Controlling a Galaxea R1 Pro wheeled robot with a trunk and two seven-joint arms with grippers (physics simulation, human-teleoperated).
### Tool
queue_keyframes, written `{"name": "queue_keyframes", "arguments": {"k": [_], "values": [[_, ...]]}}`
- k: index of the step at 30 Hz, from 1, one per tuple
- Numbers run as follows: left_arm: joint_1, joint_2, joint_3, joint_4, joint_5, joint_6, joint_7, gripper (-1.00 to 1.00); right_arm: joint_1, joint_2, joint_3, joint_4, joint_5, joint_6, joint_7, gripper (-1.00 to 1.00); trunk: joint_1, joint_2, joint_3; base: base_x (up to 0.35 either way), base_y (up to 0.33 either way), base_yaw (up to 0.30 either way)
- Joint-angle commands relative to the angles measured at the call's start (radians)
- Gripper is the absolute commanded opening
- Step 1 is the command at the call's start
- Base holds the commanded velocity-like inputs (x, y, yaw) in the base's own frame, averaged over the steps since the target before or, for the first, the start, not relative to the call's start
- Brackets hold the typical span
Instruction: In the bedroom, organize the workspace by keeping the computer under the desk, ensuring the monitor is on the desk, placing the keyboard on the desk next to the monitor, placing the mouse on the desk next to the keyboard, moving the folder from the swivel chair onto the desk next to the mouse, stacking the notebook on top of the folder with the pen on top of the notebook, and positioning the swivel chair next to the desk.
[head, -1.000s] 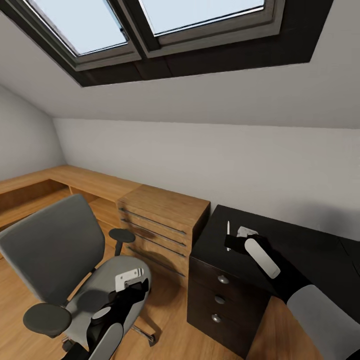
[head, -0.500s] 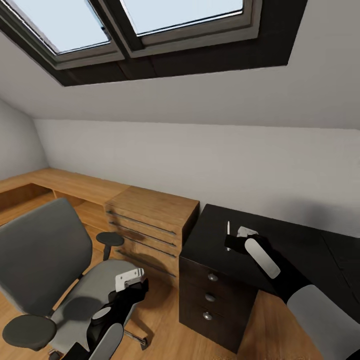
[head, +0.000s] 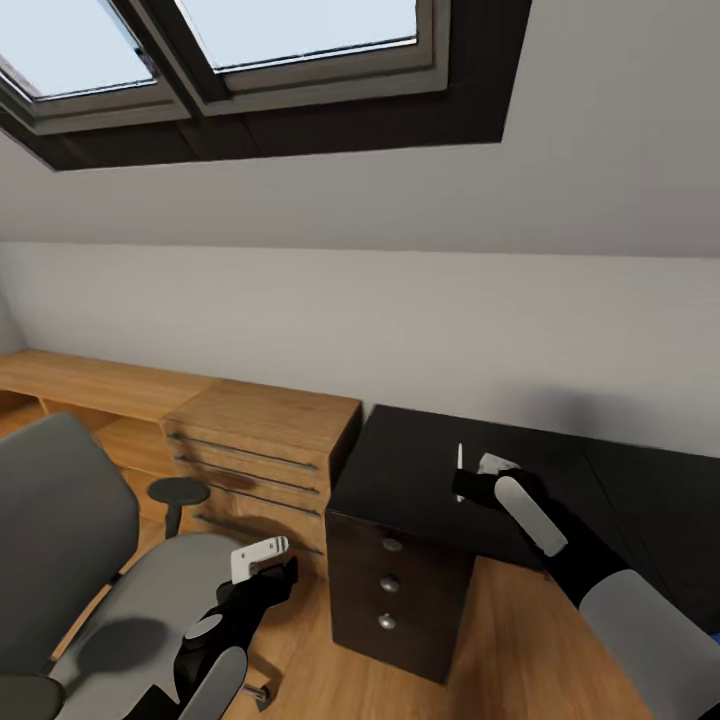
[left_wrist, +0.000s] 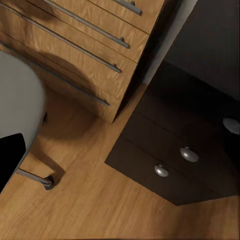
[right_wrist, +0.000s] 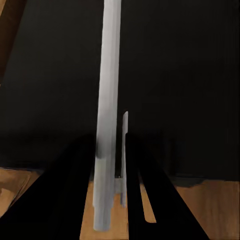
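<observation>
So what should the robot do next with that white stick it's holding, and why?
Probably keep carrying it along the desk. The right gripper holds the pen upright over the bare black top, and no notebook or folder lies under it to set it on.

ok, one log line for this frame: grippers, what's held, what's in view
right gripper: shut on pen, above desk | left gripper: state unclear, over swivel chair | wooden cabinet beside desk

pale pen (head: 459, 457) upright, over black desk (head: 420, 480)
</observation>
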Motion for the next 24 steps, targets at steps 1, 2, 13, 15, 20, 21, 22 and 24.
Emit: {"name": "queue_keyframes", "arguments": {"k": [1, 2, 13, 15, 20, 21, 22, 24], "values": [[-0.001, 0.001, -0.002, -0.002, 0.006, 0.002, 0.008, 1.0, -0.001, -0.003, 0.004, -0.001, -0.012, -0.001, -0.009, -1.0, 0.0, -0.001, -0.001, -0.184, 0.209, -0.286], [-0.001, 0.001, -0.003, -0.002, 0.006, 0.002, 0.008, 1.0, -0.001, -0.004, 0.003, -0.001, -0.015, -0.001, -0.009, -1.0, 0.0, -0.001, -0.001, -0.175, 0.228, -0.286], [-0.001, 0.001, -0.02, 0.0, 0.008, 0.003, 0.008, 1.0, -0.001, -0.01, 0.002, 0.001, -0.038, -0.006, -0.022, -1.0, 0.0, -0.001, 0.001, -0.045, 0.165, -0.293], [-0.001, 0.001, -0.023, 0.0, 0.008, 0.003, 0.008, 1.0, -0.001, -0.01, 0.001, 0.002, -0.041, -0.008, -0.044, -1.0, 0.0, -0.001, 0.002, -0.002, 0.014, -0.299], [-0.001, 0.001, -0.024, 0.0, 0.009, 0.003, 0.008, 1.0, -0.001, -0.01, 0.0, 0.002, -0.042, -0.009, -0.053, -1.0, 0.0, -0.001, 0.002, 0.0, 0.003, -0.299], [-0.001, 0.001, -0.024, 0.0, 0.008, 0.003, 0.008, 1.0, -0.001, -0.01, 0.0, 0.002, -0.042, -0.009, -0.054, -1.0, 0.0, -0.001, 0.002, 0.0, 0.0, -0.299], [-0.001, 0.001, -0.024, 0.0, 0.008, 0.003, 0.008, 1.0, -0.001, -0.01, 0.0, 0.002, -0.042, -0.009, -0.054, -1.0, 0.0, -0.001, 0.002, 0.0, 0.0, -0.299], [-0.001, 0.002, -0.024, 0.0, 0.007, 0.003, 0.008, 1.0, -0.001, -0.01, 0.0, 0.002, -0.042, -0.009, -0.054, -1.0, 0.0, -0.001, 0.002, 0.0, 0.0, -0.299]]}}
